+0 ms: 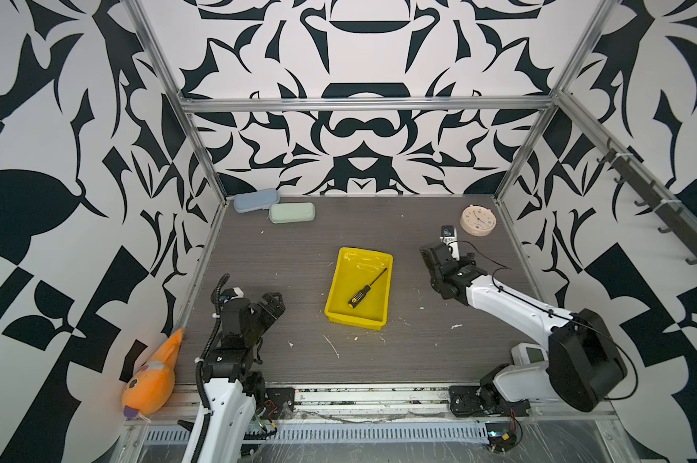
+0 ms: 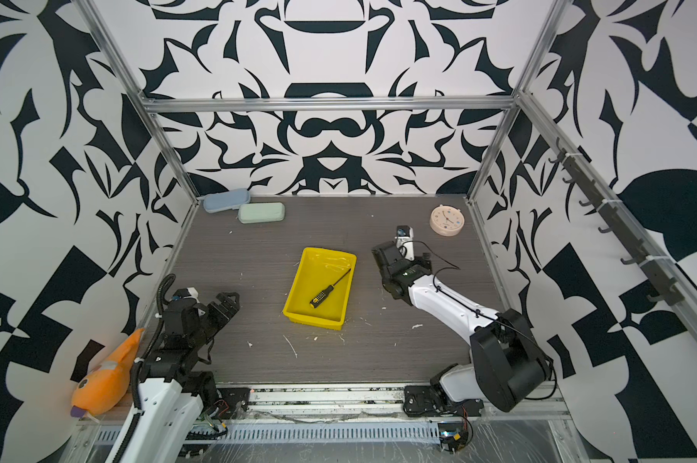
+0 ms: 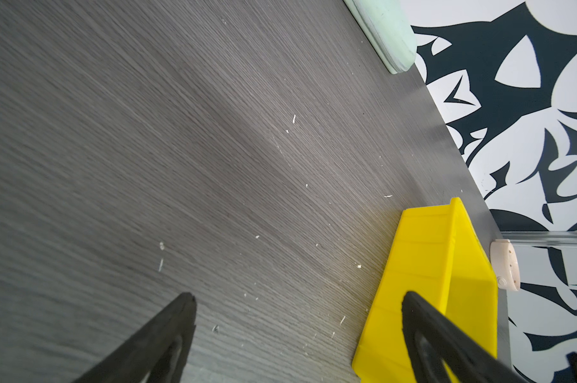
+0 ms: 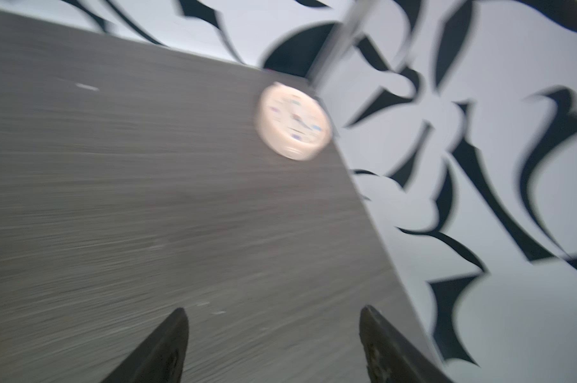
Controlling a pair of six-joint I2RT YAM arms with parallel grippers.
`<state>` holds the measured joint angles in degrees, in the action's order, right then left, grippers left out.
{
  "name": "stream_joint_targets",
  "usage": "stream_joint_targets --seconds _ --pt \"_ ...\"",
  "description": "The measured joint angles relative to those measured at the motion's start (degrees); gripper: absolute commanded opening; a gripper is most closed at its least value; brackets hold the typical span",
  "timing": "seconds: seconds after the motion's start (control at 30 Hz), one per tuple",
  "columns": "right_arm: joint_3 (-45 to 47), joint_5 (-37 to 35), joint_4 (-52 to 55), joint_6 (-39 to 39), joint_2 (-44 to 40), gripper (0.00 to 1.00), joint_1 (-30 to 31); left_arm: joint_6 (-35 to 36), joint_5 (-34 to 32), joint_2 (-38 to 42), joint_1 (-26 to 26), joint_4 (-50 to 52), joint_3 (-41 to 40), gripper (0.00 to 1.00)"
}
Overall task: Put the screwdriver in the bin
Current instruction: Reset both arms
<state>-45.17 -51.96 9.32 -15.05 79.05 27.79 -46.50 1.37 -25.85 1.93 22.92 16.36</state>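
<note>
Nearest the front edge, an orange plush fish [image 1: 154, 373] lies at the table's [image 1: 278, 360] left corner beside the left arm's base, and a small white device [image 1: 529, 354] sits by the right arm's base. A little farther in, the left gripper [image 3: 298, 298] hangs over bare table at the left, well apart from the bin [image 1: 338, 276]. In its wrist view the two dark fingers [image 3: 167, 335] are spread wide with nothing between them, and one crosses in front of the bin's [image 3: 423, 265] yellow side wall. The bin sits about mid-table, and in both top views the screwdriver [image 1: 368, 288] [image 2: 330, 288] lies flat on its glossy floor. It rests on a diagonal, with the black dotted handle toward the near end and the thin shaft pointing to the far right corner, free of both arms. Right of the bin and clear of it, the right gripper [image 4: 273, 311] is raised over the table. Its wrist view is blurred, yet its fingers [image 4: 161, 348] plainly stand apart and hold nothing. Beyond it a round cream clock [image 1: 477, 219] lies face up near the far right corner. At the far left, close to the back wall, a pale blue case [image 1: 255, 200] and a green case [image 1: 292, 212] lie side by side, touching or nearly so.
</note>
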Motion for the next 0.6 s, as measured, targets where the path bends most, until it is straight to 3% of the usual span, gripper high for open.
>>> stream_joint_targets --seconds 0.07,0.17,0.6 --pt "3.74 -2.54 -4.81 3.19 -0.11 0.86 -0.39 0.0 0.02 -0.22 0.0 0.0 0.0 0.99" --pt "7.82 -3.8 -12.76 7.08 0.42 0.99 -0.39 0.0 0.0 -0.61 0.0 -0.02 0.0 0.99" --pt "14.91 -0.26 -37.16 13.73 8.44 0.99 -6.47 0.0 -0.02 -0.85 0.0 -0.44 0.0 0.99"
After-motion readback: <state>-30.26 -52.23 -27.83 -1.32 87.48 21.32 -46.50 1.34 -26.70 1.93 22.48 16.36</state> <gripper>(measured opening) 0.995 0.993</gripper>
